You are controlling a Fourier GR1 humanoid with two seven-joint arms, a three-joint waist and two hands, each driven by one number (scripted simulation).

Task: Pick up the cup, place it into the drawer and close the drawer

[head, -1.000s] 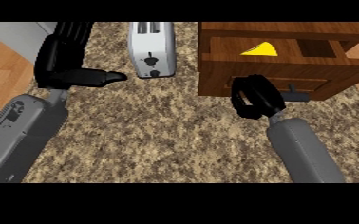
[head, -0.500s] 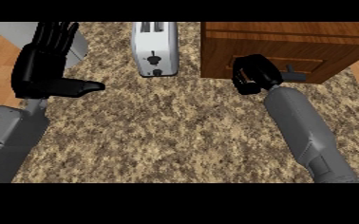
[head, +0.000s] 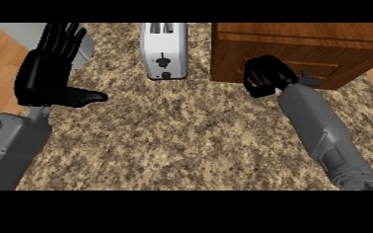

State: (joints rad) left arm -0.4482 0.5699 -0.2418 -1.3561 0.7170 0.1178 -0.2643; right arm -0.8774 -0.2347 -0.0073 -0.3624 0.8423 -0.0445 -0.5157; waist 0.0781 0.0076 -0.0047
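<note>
Black right robot hand [head: 264, 76] seemingly clenched against wooden drawer [head: 328, 64], left robot hand [head: 50, 74] released, upright.

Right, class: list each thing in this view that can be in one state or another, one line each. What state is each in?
drawer: closed, front pushed fully in.
toaster: upright on the counter; nothing shows in its slots.
left hand: open, fingers up, resting at the view's left.
right hand: fingers curled, against the drawer's front, holding nothing that shows.
cup: not in view.
</note>
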